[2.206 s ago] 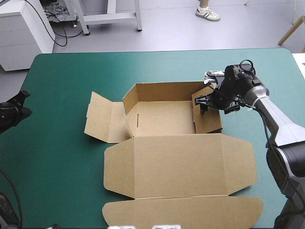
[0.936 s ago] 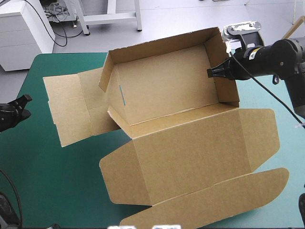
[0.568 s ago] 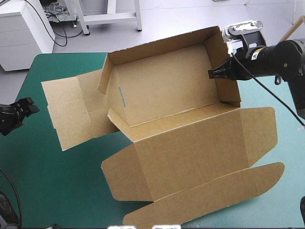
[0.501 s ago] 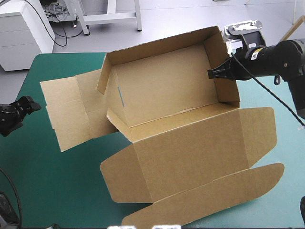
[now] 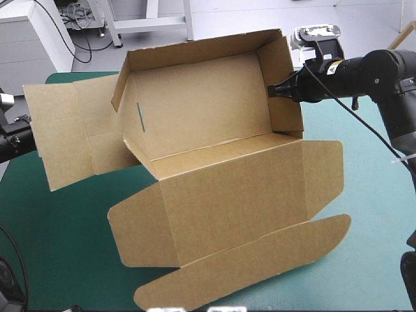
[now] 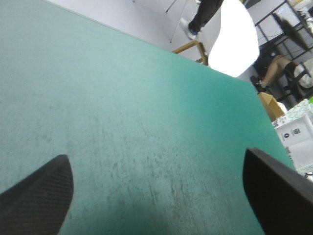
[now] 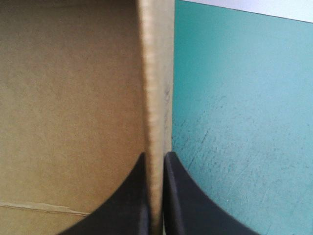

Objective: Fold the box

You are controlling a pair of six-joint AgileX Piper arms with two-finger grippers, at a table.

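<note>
Teal-green cover (image 5: 65,247), one brown box (image 5: 201,110) held tilted, right pincer (image 7: 155,155) clamped on its wall, left pincer (image 6: 155,156) spread apart

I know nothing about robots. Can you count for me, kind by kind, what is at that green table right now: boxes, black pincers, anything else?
box, brown, lifted: 1
pincers, black: 2 (left pincer open, right pincer shut on the box's wall)
table, teal-green cover: 1
Total: 4
</note>
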